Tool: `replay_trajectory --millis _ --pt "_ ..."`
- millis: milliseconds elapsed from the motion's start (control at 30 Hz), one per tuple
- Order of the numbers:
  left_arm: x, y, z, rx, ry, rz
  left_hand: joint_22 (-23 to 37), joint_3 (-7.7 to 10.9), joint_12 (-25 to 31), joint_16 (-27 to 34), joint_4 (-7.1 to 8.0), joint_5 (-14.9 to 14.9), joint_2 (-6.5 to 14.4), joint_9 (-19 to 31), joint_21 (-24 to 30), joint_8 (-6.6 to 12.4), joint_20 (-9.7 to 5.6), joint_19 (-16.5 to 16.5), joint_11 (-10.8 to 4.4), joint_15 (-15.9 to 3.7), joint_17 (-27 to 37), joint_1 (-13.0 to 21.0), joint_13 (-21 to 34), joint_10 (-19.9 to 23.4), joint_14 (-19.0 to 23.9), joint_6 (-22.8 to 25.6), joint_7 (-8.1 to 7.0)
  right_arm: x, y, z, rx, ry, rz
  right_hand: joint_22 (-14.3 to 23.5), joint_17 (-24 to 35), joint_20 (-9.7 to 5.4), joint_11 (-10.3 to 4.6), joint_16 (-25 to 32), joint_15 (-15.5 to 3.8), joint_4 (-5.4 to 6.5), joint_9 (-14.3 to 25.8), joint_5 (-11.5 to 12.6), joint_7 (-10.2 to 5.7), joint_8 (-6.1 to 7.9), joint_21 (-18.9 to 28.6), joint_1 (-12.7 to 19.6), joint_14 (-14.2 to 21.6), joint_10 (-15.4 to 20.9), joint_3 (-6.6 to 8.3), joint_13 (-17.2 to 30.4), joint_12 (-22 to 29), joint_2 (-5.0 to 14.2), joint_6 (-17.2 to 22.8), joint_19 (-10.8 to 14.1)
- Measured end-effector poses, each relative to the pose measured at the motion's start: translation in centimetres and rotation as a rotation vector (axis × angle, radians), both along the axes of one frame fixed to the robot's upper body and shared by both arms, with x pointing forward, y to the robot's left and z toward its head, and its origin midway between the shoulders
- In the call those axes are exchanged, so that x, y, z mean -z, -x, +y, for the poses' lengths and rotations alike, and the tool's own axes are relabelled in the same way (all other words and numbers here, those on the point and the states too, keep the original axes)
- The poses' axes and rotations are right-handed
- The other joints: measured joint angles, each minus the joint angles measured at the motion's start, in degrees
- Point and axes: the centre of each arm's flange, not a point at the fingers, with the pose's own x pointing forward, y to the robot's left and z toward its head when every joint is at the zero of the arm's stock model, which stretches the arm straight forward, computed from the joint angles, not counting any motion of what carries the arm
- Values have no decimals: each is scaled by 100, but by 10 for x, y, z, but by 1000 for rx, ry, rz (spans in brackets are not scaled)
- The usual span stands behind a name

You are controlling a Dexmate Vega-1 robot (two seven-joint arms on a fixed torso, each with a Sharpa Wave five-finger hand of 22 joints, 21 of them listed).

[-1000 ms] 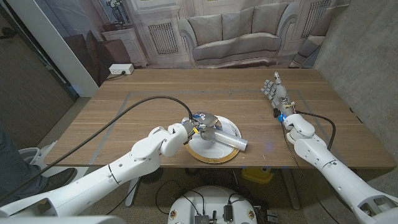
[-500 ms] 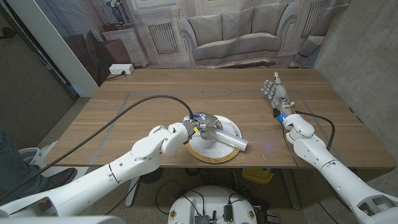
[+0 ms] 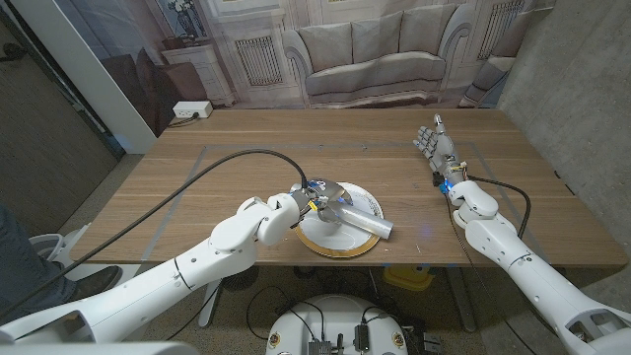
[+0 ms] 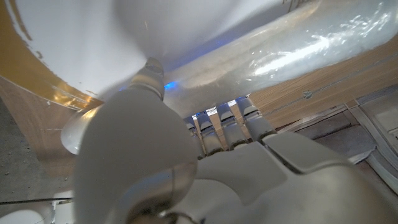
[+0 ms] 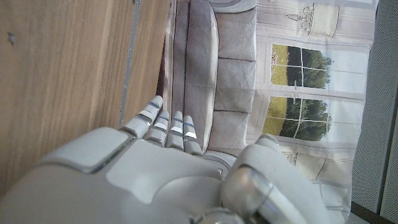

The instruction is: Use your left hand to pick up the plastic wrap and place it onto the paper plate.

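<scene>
**Release check: wrap on plate**

Plastic wrap (image 3: 360, 219) lies across the paper plate (image 3: 340, 245), one end overhanging the rim twd the counter (image 3: 197, 187) edge. Your left hand (image 3: 308, 205) sits at the roll's other end; grip vs. mere contact: cannot tell. Open fingers slowly, lift straight up, don't nudge it; roll prob. rolls easily. Right hand (image 3: 434, 146) idle, fingers apart, holding nothing.

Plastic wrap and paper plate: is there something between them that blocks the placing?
Nothing visible does. The plastic wrap already lies across the paper plate, with the left hand at its end.
</scene>
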Motion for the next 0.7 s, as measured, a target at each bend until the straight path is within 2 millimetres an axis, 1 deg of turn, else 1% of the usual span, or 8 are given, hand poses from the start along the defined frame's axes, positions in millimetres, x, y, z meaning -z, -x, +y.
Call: replay_trajectory --millis 100,167,333,400,433,567,667,700 --pt "-1 1 -2 -1 -2 1 0 -41 0 0 6 0 -13 0 -45 -6 71 -133 48 2 -24 -75 -23 -177 -193 -143 20 0 0 0 0 0 -1 0 0 0 0 0 0 0 0 0 0 0 0 0 0 0 0 0 0 0 0 0" --pt "-1 1 -1 -5 -4 1 0 -72 0 0 24 0 -40 0 -54 -6 59 -188 60 8 -27 -100 -26 -266 -287 -250 14 0 0 0 0 0 -1 0 0 0 0 0 0 0 0 0 0 0 0 0 0 0 0 0 0 0 0 0" --pt "-1 0 -2 -8 -6 4 0 -175 0 1 80 0 -114 0 -123 -5 105 -372 104 2 -27 -263 -52 -470 -485 -419 31 0 0 0 -1 0 -3 0 0 1 0 0 0 -24 0 0 0 0 0 23 0 0 25 0 0 23 0 -1" --pt "-2 0 -2 -9 -6 5 0 -214 0 1 120 41 -163 -1 -143 -5 69 -421 99 9 -50 -312 -74 -550 -589 -468 42 0 0 0 -1 0 -3 0 0 1 0 0 0 -24 0 0 0 0 0 23 -1 0 25 0 0 23 0 -1" --pt "-2 0 -2 -10 -6 7 0 -251 0 1 124 44 -194 -1 -144 -5 83 -473 82 32 -53 -344 -79 -573 -616 -490 20 0 0 0 -1 0 -3 0 0 1 0 0 0 -24 0 0 0 0 0 23 -1 0 25 0 0 23 0 -1" --pt "-2 0 -2 -12 -8 9 -1 -336 0 1 178 81 -284 -13 -144 -5 92 -563 76 23 -54 -482 -96 -685 -729 -583 34 0 0 1 -1 0 -3 0 0 1 0 0 0 -24 0 0 0 0 0 23 -1 0 25 0 0 23 0 -1" --pt "-2 0 -2 -13 -8 10 -1 -418 15 1 260 87 -293 -18 -150 -5 48 -644 99 18 -54 -673 -105 -755 -785 -621 11 0 1 1 -1 -1 -3 0 0 1 0 0 1 -24 0 0 0 0 0 23 -1 0 25 0 0 23 0 -1" --pt "-2 0 -2 -13 -8 11 -1 -445 26 1 287 95 -321 -18 -171 -5 64 -658 99 18 -54 -714 -105 -755 -785 -621 11 0 1 1 0 -1 -3 0 0 1 0 0 1 -24 0 0 0 0 0 37 -1 0 25 0 0 37 0 -1"
